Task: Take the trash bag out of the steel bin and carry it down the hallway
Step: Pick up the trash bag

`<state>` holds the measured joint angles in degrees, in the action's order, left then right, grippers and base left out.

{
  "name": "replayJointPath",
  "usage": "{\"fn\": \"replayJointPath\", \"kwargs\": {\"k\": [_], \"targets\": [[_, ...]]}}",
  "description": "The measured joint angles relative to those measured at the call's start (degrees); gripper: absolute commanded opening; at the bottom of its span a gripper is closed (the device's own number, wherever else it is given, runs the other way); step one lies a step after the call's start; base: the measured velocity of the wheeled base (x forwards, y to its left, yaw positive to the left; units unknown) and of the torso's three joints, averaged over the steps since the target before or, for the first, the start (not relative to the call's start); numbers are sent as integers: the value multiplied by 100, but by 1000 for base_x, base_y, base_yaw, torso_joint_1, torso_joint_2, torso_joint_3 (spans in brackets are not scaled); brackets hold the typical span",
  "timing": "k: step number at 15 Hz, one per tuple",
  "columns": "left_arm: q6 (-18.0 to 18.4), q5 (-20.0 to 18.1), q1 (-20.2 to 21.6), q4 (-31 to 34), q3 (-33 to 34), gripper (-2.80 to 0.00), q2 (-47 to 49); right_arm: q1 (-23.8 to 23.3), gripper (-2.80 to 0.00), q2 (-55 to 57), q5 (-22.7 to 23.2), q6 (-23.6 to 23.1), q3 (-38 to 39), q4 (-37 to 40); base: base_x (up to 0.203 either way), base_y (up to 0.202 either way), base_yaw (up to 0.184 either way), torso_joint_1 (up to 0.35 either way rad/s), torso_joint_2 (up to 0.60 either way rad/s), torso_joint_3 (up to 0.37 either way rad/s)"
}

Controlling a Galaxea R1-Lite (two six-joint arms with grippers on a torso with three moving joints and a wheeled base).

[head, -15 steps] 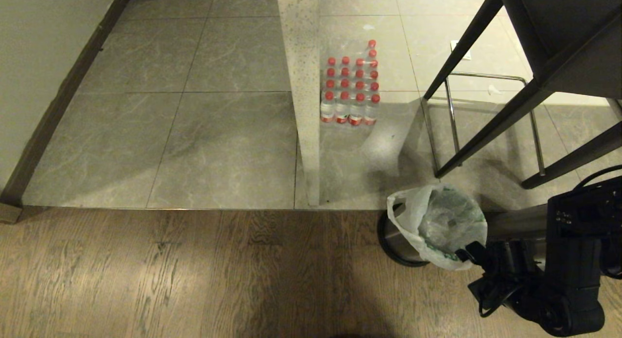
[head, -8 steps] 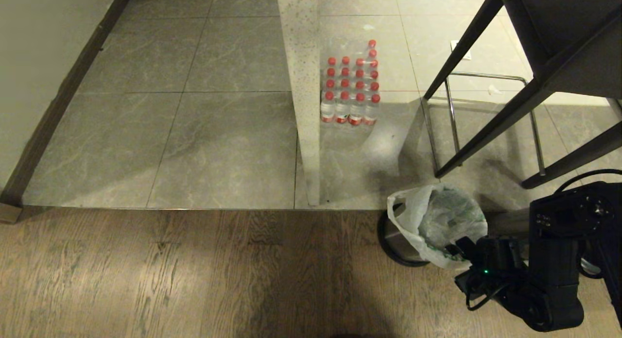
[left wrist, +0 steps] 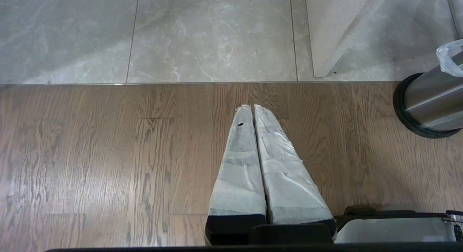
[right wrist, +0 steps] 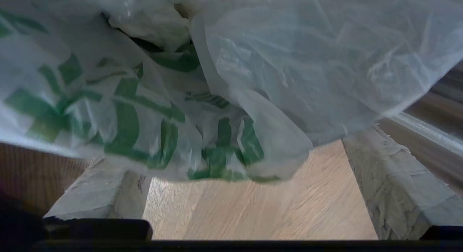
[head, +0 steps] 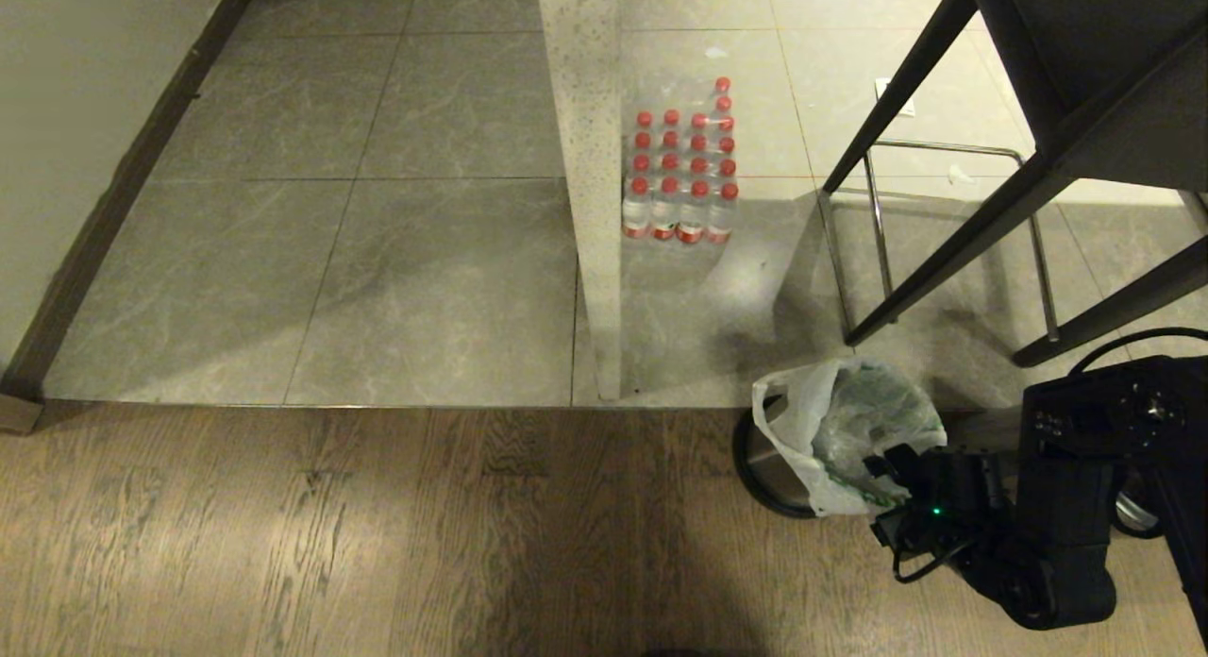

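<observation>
Trash bag (head: pixel 835 430) sits in the steel bin (head: pixel 769 468) on the wood floor at the tile edge, its plastic draped over the rim. Right gripper (right wrist: pixel 246 194) is spread wide, gripping nothing, with the green-printed film hanging between its fingers (right wrist: pixel 390 194). Bag looks thin, soft, slippery and probably light; best pinched at the bunched rim or a loop handle. Fingertips are buried under plastic, contents unreadable, bin mostly hidden. Left gripper (left wrist: pixel 251 110) is parked over bare floor, pressed together, empty.
</observation>
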<state>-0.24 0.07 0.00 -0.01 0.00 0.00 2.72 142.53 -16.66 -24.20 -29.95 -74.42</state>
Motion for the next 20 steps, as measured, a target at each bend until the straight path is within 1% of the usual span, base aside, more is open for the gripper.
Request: {"fn": "replayJointPath", "kwargs": {"k": [5,6,7,13,17,20], "targets": [[-2,-2,0,-1,0,-280,0,0,0,71,-1,24,-165,8,0,0,0,0,0,0],[0,-2,0,-4,0,-280,0,-2,-276,80,-1,24,-238,31,0,0,0,0,0,0],[-5,0,0,0,0,-280,0,-5,-280,99,2,24,-306,26,0,0,0,0,0,0],[-6,0,0,0,0,-280,0,-11,-280,118,-12,28,-353,9,0,0,0,0,0,0],[-2,0,0,0,0,-280,0,-5,-280,17,-15,24,-228,0,0,0,0,0,0,0],[-6,2,0,1,0,-280,0,-5,-280,-313,-12,15,67,6,0,0,0,0,0,0]]}}
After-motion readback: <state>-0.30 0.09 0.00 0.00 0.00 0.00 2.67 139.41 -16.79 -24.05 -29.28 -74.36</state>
